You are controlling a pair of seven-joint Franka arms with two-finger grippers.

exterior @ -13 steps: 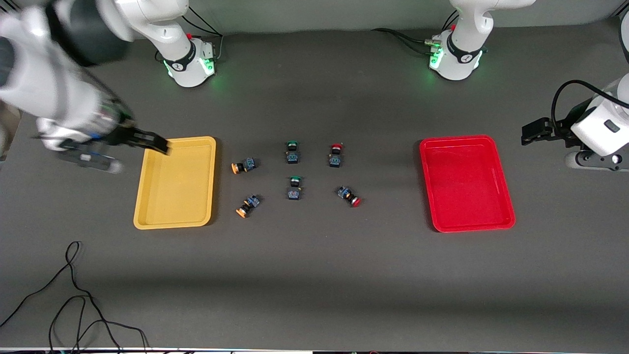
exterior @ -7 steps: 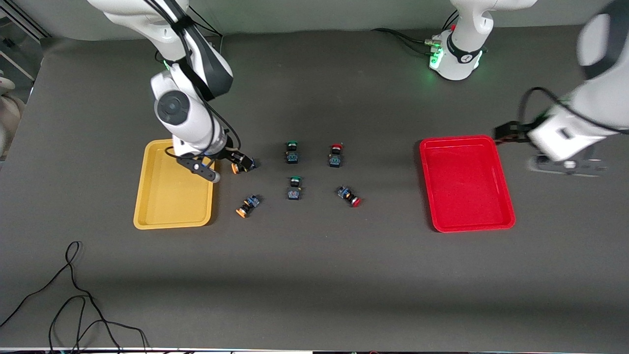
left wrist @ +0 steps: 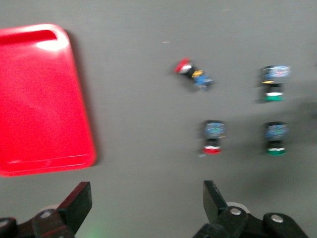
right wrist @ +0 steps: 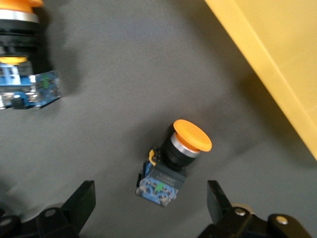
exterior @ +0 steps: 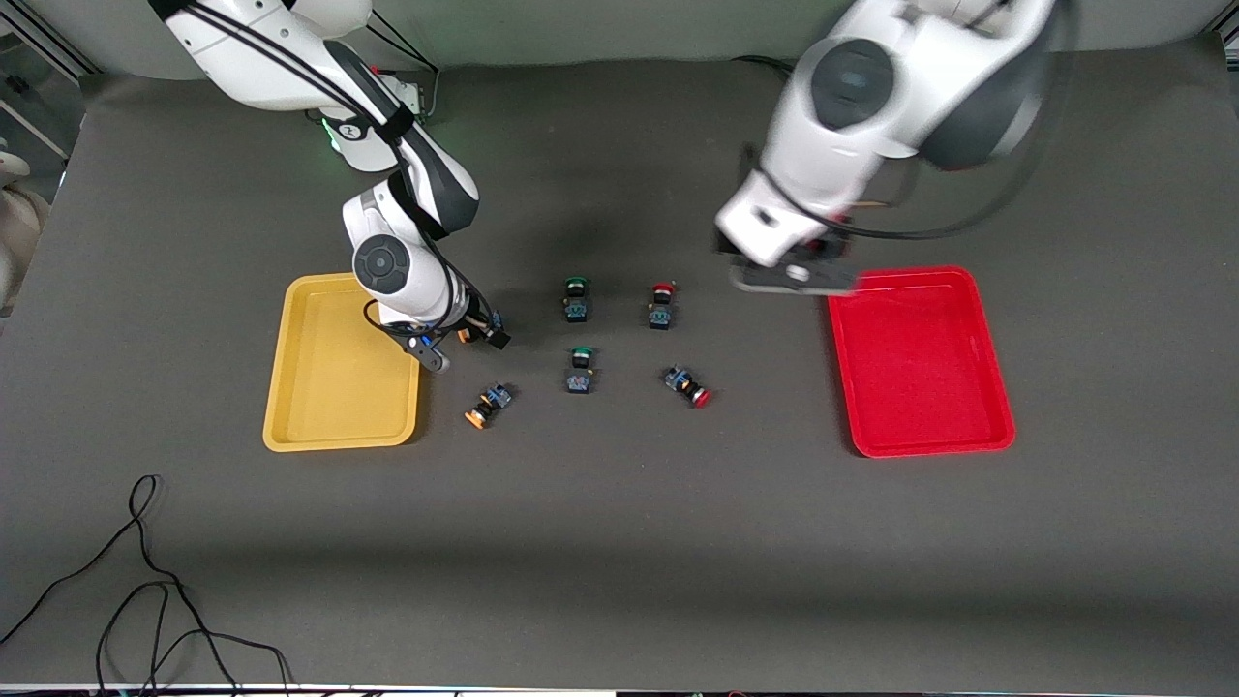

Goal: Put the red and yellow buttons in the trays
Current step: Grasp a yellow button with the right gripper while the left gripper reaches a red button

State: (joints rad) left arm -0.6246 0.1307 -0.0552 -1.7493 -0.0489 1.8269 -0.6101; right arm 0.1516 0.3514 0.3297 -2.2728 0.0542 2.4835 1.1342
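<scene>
The yellow tray (exterior: 341, 407) lies toward the right arm's end and the red tray (exterior: 920, 387) toward the left arm's end. My right gripper (exterior: 463, 345) is open and low over a yellow button (exterior: 466, 336) beside the yellow tray. In the right wrist view this button (right wrist: 173, 163) lies on its side between the open fingers of the right gripper (right wrist: 150, 206), untouched. The second yellow button (exterior: 487, 405) lies nearer the camera. Two red buttons (exterior: 661, 305) (exterior: 688, 385) lie mid-table. My left gripper (exterior: 792, 279) is up beside the red tray, and it is open and empty in the left wrist view (left wrist: 147, 203).
Two green-capped buttons (exterior: 576, 298) (exterior: 580, 370) lie between the yellow and red ones. A black cable (exterior: 145, 581) trails over the table's near corner at the right arm's end. The yellow tray's rim (right wrist: 257, 64) runs close to the right gripper.
My right gripper has come in over the yellow tray to the yellow button beside it. My left arm has swung in from the table's end, across the red tray, toward the red buttons.
</scene>
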